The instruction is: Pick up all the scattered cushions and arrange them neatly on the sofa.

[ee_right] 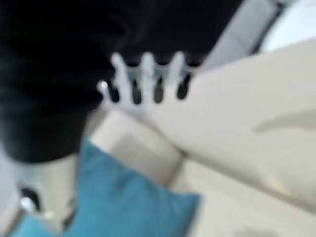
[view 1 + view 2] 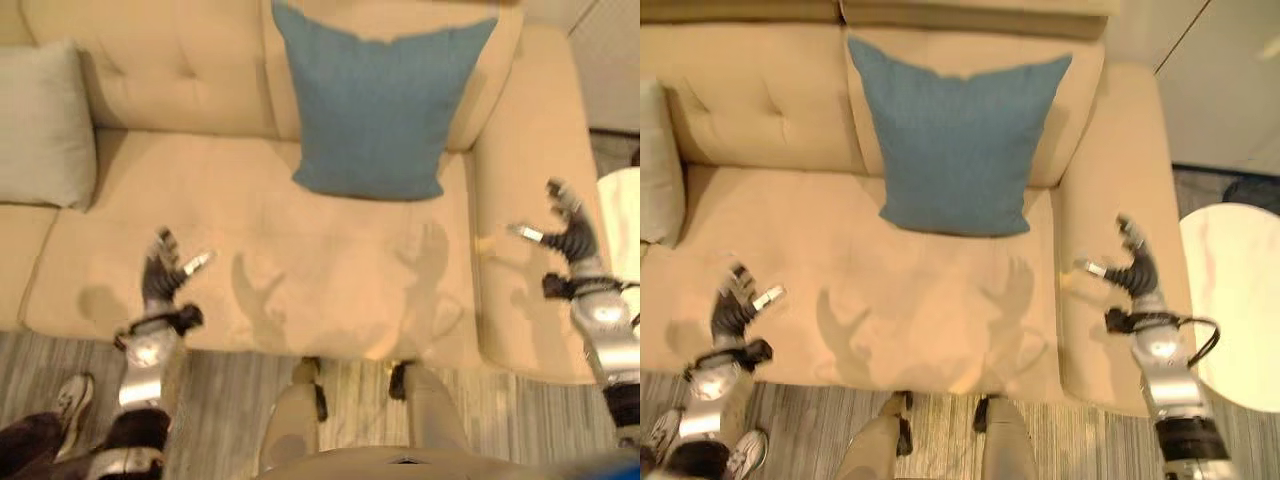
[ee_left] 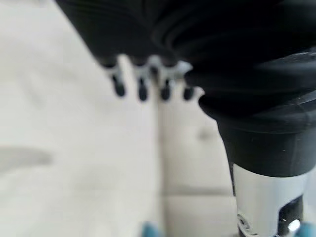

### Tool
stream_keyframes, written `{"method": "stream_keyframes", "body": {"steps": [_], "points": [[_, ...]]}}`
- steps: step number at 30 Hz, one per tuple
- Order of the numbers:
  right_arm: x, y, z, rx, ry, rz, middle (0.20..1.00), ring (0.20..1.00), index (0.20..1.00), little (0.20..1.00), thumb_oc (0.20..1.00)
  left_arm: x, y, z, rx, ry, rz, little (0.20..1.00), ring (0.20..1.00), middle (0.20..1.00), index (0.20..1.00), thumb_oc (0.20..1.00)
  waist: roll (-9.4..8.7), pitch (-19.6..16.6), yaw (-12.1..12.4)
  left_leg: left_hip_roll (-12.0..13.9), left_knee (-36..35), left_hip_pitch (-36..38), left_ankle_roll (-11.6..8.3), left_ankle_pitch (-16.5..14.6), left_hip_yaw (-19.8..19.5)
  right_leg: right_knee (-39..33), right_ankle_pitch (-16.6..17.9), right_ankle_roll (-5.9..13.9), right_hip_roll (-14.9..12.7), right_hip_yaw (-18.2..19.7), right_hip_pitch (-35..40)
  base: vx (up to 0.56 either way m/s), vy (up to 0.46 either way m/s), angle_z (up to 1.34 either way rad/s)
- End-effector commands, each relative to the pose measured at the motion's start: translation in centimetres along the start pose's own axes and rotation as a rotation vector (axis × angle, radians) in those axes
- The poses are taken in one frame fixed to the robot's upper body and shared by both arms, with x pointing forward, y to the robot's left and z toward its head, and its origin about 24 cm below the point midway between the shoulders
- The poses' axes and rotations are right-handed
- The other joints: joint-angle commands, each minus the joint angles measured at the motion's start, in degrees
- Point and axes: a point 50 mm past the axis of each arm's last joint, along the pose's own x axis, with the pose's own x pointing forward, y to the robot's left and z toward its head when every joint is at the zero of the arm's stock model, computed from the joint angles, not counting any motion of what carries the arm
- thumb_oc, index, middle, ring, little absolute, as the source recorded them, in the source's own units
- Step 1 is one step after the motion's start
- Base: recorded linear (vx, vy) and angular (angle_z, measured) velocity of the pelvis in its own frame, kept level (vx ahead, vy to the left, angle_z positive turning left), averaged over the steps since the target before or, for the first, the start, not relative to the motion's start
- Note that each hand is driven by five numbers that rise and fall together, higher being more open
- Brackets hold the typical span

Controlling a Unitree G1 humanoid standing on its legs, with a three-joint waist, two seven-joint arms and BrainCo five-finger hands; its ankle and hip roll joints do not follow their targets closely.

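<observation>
A blue cushion (image 2: 375,100) stands upright against the backrest of the beige sofa (image 2: 250,260), at its right end; it appears too in the right wrist view (image 1: 128,207). A pale grey cushion (image 2: 40,125) leans on the backrest at the far left. My left hand (image 2: 163,272) hovers over the seat's front left with fingers spread and empty. Over the sofa's right armrest is my right hand (image 2: 572,232), fingers relaxed and holding nothing. In each wrist view the fingers (image 3: 140,84) (image 1: 148,79) are straight above sofa fabric.
A round white side table (image 2: 1235,300) stands right of the sofa's armrest. A person's shoe (image 2: 70,400) and dark trouser leg are on the striped floor at the lower left. The seat between my hands is bare.
</observation>
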Motion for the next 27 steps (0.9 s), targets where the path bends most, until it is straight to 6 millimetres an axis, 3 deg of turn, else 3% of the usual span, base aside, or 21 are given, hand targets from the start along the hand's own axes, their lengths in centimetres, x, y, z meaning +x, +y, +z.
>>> {"method": "stream_keyframes", "body": {"steps": [1,5,7,8,9,10,11,14,16,19,22,25,27], "points": [[0.6,1.2,-0.1,-0.07,0.003,0.079,1.0,1.0,1.0,1.0,1.0,0.9,1.0,0.5,0.093,-0.006,-0.008,1.0,1.0,1.0,1.0,1.0,-2.31,-2.04,-1.25,-0.63,-0.79,9.56,-4.4,-2.12,2.01,-12.41,5.06,6.04,-2.37,-1.56,14.06,-0.01,0.019,0.22],[-2.3,3.7,-5.8,-0.149,0.238,0.224,1.0,1.0,1.0,1.0,1.0,-2.4,1.5,-6.5,0.18,0.292,-0.012,1.0,1.0,1.0,1.0,1.0,-2.31,-3.43,-1.5,-0.46,-0.79,12.81,-4.13,-2.39,2.23,-12.42,4.13,5.75,-1.68,-1.92,17.45,-0.04,0.007,0.17],[-5.3,5.7,-9.6,-0.194,0.408,0.321,1.0,1.0,1.0,1.0,1.0,-5.1,1.8,-10.6,0.253,0.498,-0.034,1.0,1.0,1.0,1.0,1.0,-2.65,-4.89,-1.49,-0.1,-0.79,14.56,-4.24,-2.71,2.56,-12.95,3.69,5.57,-1.12,-2.25,19.77,-0.02,-0.011,-0.02],[-5.3,5.7,-9.6,-0.195,0.407,0.321,1.0,1.0,1.0,1.0,1.0,-5.1,1.8,-10.6,0.253,0.498,-0.034,1.0,1.0,1.0,1.0,1.0,-2.65,-4.84,-1.51,-0.09,-0.79,14.63,-4.25,-2.73,2.55,-13.0,3.69,5.57,-1.11,-2.27,19.87,-0.05,-0.036,0.07],[-7.3,6.8,-11.7,-0.239,0.508,0.385,1.0,1.0,1.0,1.0,1.0,-6.7,1.9,-12.6,0.303,0.606,-0.059,1.0,1.0,1.0,1.0,1.0,-2.83,-5.39,-1.39,0.32,-0.79,15.72,-4.3,-2.95,2.71,-13.21,3.07,5.32,-0.75,-2.54,21.27,-0.05,-0.026,0.14],[-8.1,7.1,-12.3,-0.256,0.537,0.409,1.0,1.0,1.0,1.0,1.0,-7.5,1.9,-13.3,0.326,0.649,-0.073,1.0,1.0,1.0,1.0,1.0,-2.96,-5.56,-1.42,0.51,-0.79,16.22,-4.35,-3.09,2.84,-13.4,2.83,5.23,-0.59,-2.7,22.06,-0.05,-0.026,0.12],[-8.1,7.1,-12.3,-0.256,0.537,0.409,1.0,1.0,1.0,1.0,1.0,-7.5,1.9,-13.4,0.326,0.649,-0.073,1.0,1.0,1.0,1.0,1.0,-2.96,-5.49,-1.41,0.52,-0.79,16.32,-4.36,-3.11,2.85,-13.45,2.84,5.23,-0.58,-2.7,22.17,-0.03,-0.038,0.02],[-12.8,8.5,-15.9,-0.245,0.778,0.476,1.0,1.0,1.0,1.0,1.0,-9.8,2.0,-15.5,0.423,0.79,-0.119,1.0,1.0,1.0,1.0,1.0,-3.38,-5.86,-1.77,1.38,-0.79,18.01,-4.5,-3.38,3.22,-13.75,1.95,4.83,0.23,-2.93,24.21,-0.05,-0.046,0.02],[-13.9,8.7,-16.6,-0.227,0.83,0.477,1.0,1.0,1.0,1.0,1.0,-10.4,2.0,-15.9,0.421,0.816,-0.123,1.0,1.0,1.0,1.0,1.0,-3.43,-5.95,-1.86,1.72,-0.79,18.46,-4.5,-3.4,3.37,-13.81,1.85,4.73,0.45,-2.83,24.55,-0.04,-0.03,0.07],[-14.5,8.7,-17.0,-0.221,0.866,0.471,1.0,1.0,1.0,1.0,1.0,-10.4,2.0,-16.0,0.417,0.817,-0.118,1.0,1.0,1.0,1.0,1.0,-3.43,-5.76,-1.77,1.92,-0.79,18.64,-4.48,-3.24,3.36,-13.81,1.68,4.59,0.76,-2.63,24.72,-0.05,-0.039,-0.09],[-16.6,9.4,-17.9,-0.188,0.963,0.474,1.0,1.0,1.0,1.0,1.0,-10.1,1.5,-15.9,0.401,0.814,-0.118,1.0,1.0,1.0,1.0,1.0,-3.83,-4.84,-1.43,4.16,-0.79,17.95,-5.36,-0.98,2.86,-14.07,0.01,3.4,2.96,-2.55,25.45,-0.13,-0.126,-0.14],[-16.6,9.4,-18.0,-0.189,0.978,0.464,1.0,1.0,1.0,1.0,1.0,-9.5,1.0,-15.6,0.412,0.793,-0.133,1.0,1.0,1.0,1.0,1.0,-4.24,-3.38,-1.0,5.42,2.0,15.21,-5.9,0.19,2.6,-15.48,-0.74,2.73,3.88,-3.01,25.99,-0.18,-0.104,0.09],[-16.4,9.4,-17.9,-0.186,0.974,0.459,1.0,1.0,1.0,1.0,1.0,-9.2,0.7,-15.5,0.407,0.783,-0.139,1.0,1.0,1.0,1.0,1.0,-4.79,-2.55,-1.26,5.8,5.87,13.6,-5.11,-1.33,3.93,-15.23,-0.57,2.34,3.38,-3.81,25.51,-0.27,-0.073,0.23]]}}
